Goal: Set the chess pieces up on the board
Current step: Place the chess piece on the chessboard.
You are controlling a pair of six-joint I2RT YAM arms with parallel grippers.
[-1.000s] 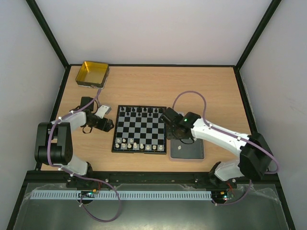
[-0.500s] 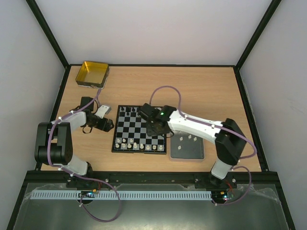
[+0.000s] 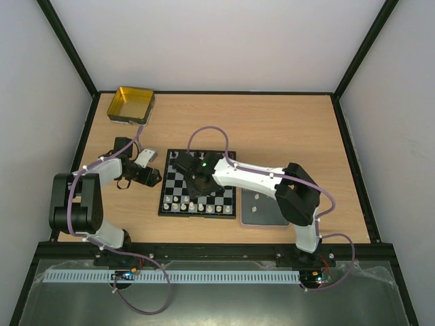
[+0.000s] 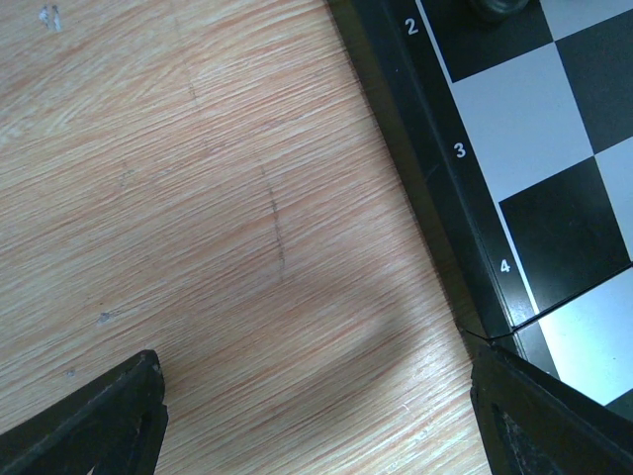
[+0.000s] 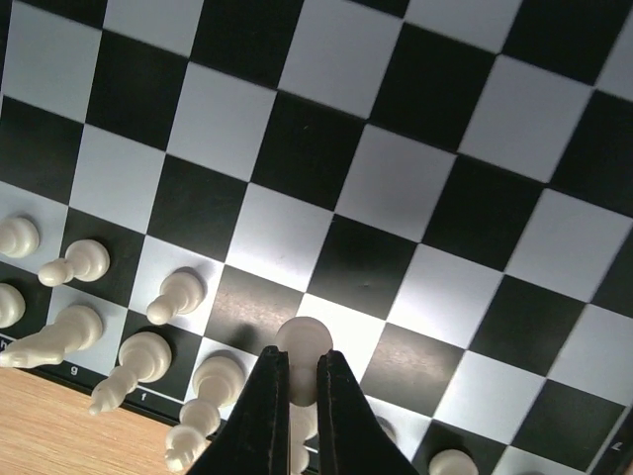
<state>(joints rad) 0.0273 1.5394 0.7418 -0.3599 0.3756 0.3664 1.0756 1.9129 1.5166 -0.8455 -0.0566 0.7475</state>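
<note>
The chequered board [image 3: 216,198] lies mid-table, with black chess pieces [image 3: 182,156] along its far row and white ones [image 3: 194,206] along its near rows. My right gripper [image 3: 196,180] hangs over the board's left half. In the right wrist view that gripper [image 5: 297,358] is shut on a white pawn [image 5: 303,339], held above the squares beside other white pieces [image 5: 176,295]. My left gripper [image 3: 152,178] rests just left of the board. Its wrist view shows the left gripper [image 4: 316,401] open over bare wood, with nothing between its fingers [image 4: 119,416], next to the board's dark border [image 4: 435,188].
A grey tray [image 3: 270,217] at the board's right holds a few loose white pieces [image 3: 257,198]. A yellow square tin [image 3: 131,104] stands at the far left corner. Black frame rails run round the table, and the right arm reaches across the board.
The right arm has swung left from over the grey tray across the board to its left half, its gripper staying shut. The left arm has not moved.
</note>
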